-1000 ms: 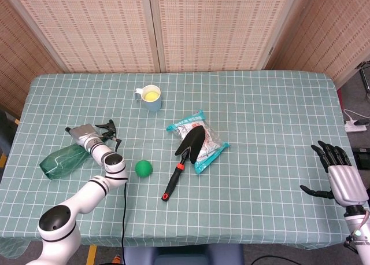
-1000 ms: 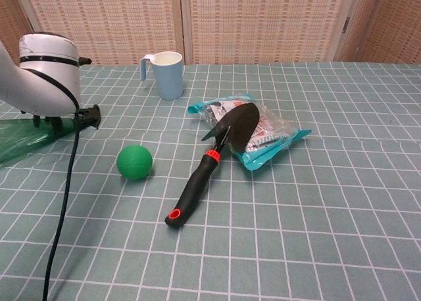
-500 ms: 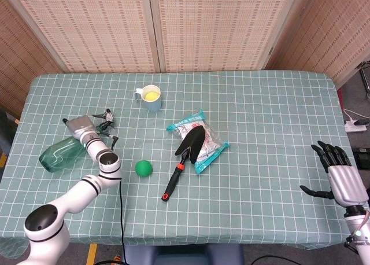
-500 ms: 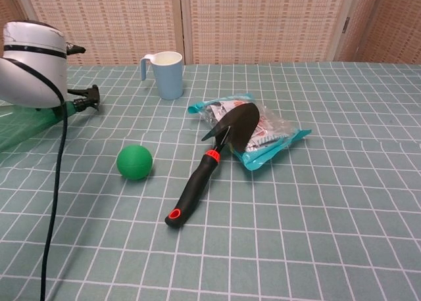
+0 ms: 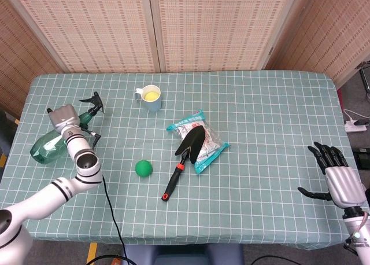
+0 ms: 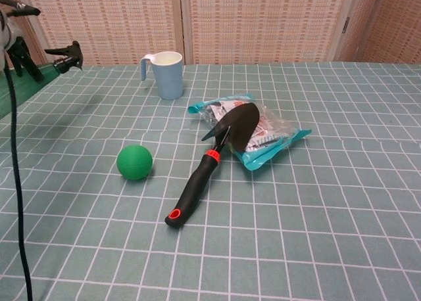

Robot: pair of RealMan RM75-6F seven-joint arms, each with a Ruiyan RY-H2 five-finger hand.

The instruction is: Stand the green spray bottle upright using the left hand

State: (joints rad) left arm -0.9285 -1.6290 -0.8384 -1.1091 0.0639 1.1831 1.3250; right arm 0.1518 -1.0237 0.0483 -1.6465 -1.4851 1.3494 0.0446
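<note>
The left hand (image 5: pixel 65 119) grips the green spray bottle (image 5: pixel 49 144), tilted nozzle-up. The right hand (image 5: pixel 338 175) hangs released, fingers spread.

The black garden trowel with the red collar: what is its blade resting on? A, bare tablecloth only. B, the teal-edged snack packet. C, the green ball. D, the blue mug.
B: the black garden trowel lays its blade on the teal-edged snack packet.
</note>
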